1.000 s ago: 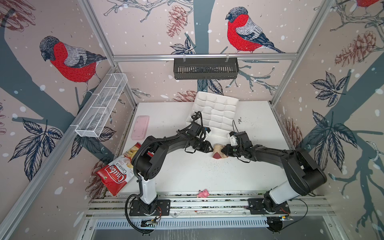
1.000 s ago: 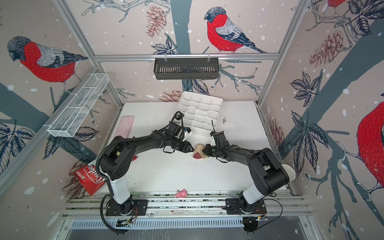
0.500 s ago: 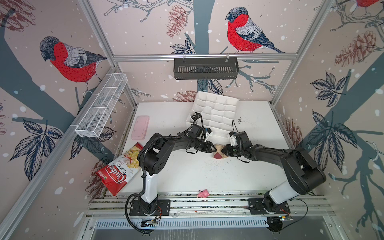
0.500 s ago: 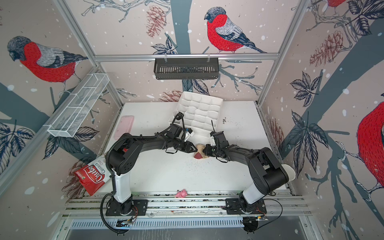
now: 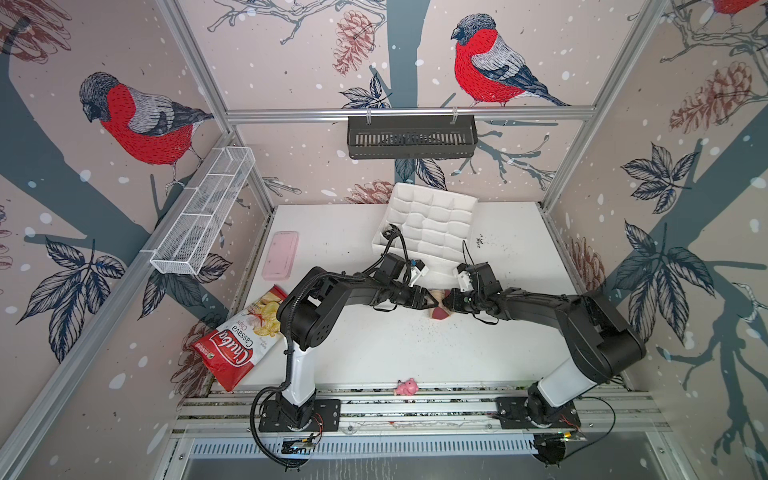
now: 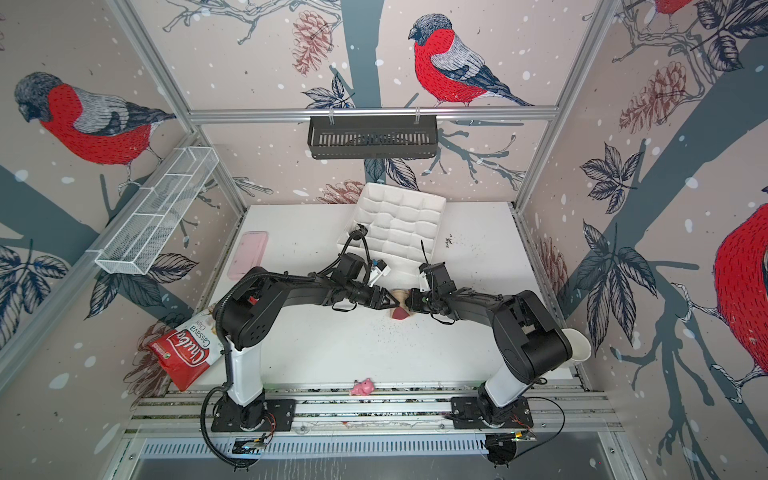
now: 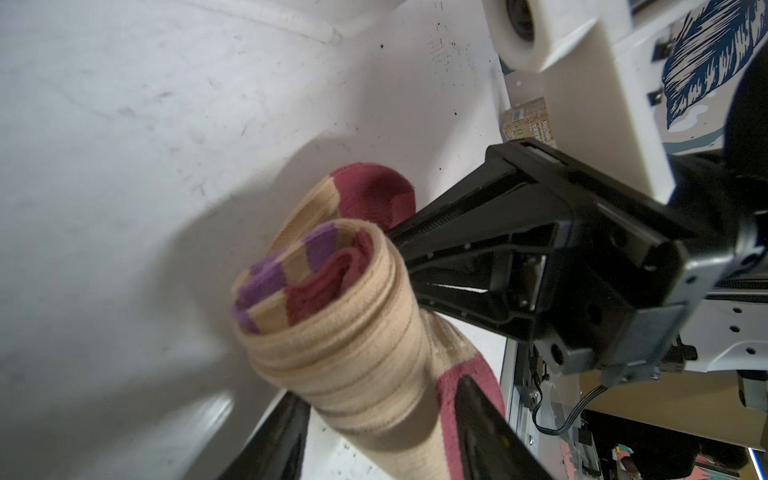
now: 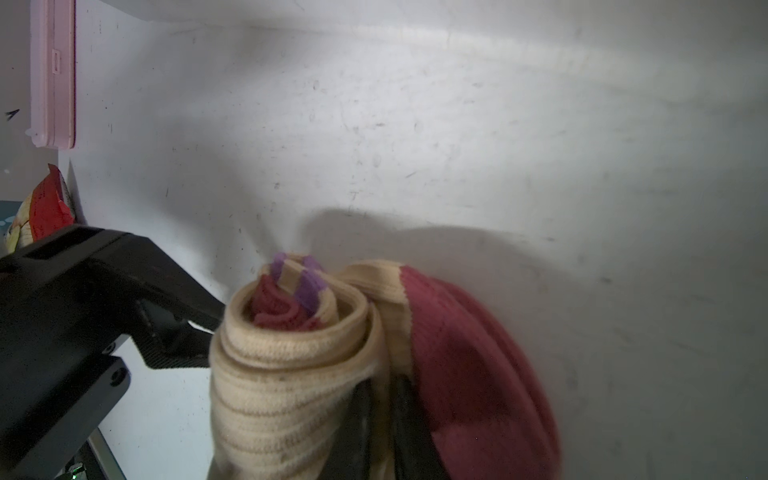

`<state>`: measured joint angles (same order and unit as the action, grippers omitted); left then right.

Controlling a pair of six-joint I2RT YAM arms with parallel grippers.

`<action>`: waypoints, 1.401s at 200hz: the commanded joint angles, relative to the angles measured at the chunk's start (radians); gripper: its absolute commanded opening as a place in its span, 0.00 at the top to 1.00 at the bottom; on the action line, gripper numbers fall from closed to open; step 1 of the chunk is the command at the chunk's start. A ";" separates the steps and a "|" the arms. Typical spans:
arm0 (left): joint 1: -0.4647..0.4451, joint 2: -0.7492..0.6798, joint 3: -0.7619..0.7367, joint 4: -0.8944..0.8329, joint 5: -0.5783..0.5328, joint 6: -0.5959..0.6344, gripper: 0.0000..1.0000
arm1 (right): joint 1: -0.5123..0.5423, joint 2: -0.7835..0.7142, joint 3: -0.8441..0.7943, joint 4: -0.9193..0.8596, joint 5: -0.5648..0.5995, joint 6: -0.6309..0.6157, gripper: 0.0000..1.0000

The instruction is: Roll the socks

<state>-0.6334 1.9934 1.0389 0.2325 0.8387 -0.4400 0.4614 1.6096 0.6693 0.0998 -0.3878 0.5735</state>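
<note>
A tan sock [image 5: 437, 300] with maroon toe and purple stripes lies mid-table in both top views, wound into a tight roll [image 7: 340, 324]. Its maroon toe [image 8: 469, 365] hangs loose beside the roll. My left gripper [image 7: 380, 392] is open, one finger on each side of the roll's lower end. It comes in from the left in a top view [image 6: 387, 300]. My right gripper [image 8: 382, 384] meets it from the right [image 6: 410, 300] and is shut on a thin tan layer between roll and toe. No other sock shows.
A white quilted organiser tray [image 5: 428, 224] lies just behind the grippers. A pink case [image 5: 280, 254] and a red-and-white chips bag [image 5: 241, 336] are at the left edge. A pink toy pig [image 5: 406, 386] sits on the front rail. A white cup [image 6: 579, 349] stands behind the right arm.
My left gripper's fingers have spread wider around the roll, and its elbow has shifted right. The right gripper keeps its pinch on the sock and has barely moved.
</note>
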 commanded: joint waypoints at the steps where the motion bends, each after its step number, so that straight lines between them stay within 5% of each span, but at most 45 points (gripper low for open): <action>1: -0.013 0.020 0.008 0.054 0.035 -0.015 0.43 | 0.009 0.003 0.008 0.004 0.000 0.000 0.86; 49: -0.032 0.045 0.039 0.030 0.014 -0.010 0.48 | 0.031 0.006 0.012 0.012 -0.002 0.011 0.86; 87: -0.031 0.063 0.056 0.018 -0.003 -0.024 0.92 | 0.034 0.003 0.006 0.016 -0.003 0.012 0.86; 100: -0.030 0.070 0.056 0.019 -0.015 -0.034 1.00 | 0.034 -0.005 0.003 0.017 -0.005 0.012 0.86; 187: -0.028 0.052 0.092 -0.144 -0.076 0.048 1.00 | -0.114 -0.182 -0.043 -0.055 0.012 0.000 0.53; 280: -0.030 0.048 0.104 -0.196 -0.085 0.088 1.00 | -0.137 -0.114 -0.083 0.017 0.022 0.044 0.50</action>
<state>-0.6628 2.0460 1.1412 0.0917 0.7837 -0.3836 0.3294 1.4826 0.5911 0.0818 -0.3508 0.6022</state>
